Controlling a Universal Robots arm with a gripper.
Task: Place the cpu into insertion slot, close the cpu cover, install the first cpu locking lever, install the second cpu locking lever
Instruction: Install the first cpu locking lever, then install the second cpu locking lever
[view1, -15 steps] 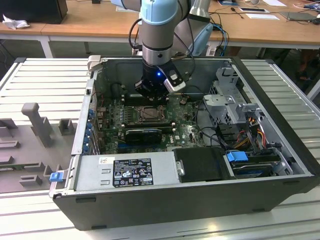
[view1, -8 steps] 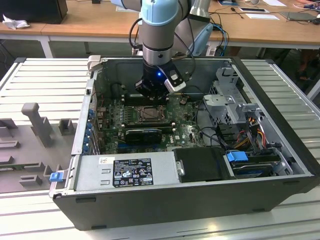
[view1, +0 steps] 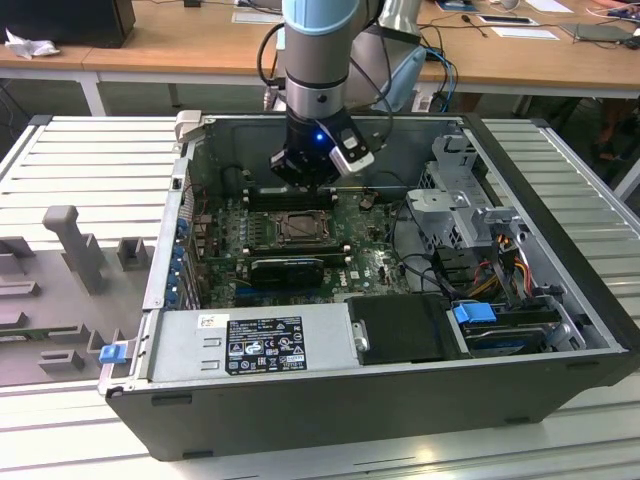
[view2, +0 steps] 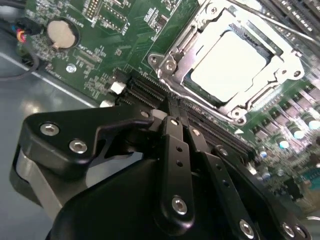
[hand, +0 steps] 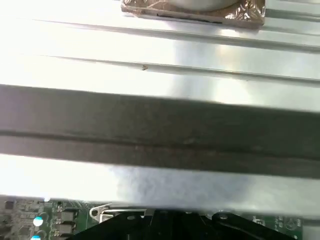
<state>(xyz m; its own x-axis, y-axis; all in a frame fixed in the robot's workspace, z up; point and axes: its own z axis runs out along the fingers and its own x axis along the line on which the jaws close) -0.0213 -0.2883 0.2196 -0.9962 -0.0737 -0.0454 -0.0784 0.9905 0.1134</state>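
Open PC case (view1: 560, 340) on the bench: cpu (view2: 227, 66) seated, cpu cover (view2: 172, 62) down; gripper (view2: 182, 130) pinched together, holding nothing, levers unclear.

No text, number or sign is legible in any view. In the exterior view, a black label (view1: 265, 345) with white print and a small white sticker (view1: 213, 322) sit on the grey power supply (view1: 200, 350); the characters on both are too small to make out. In the second wrist view, white silkscreen markings appear on the green motherboard (view2: 100, 55) near the round coin cell (view2: 63, 34), and none of these can be resolved into characters.
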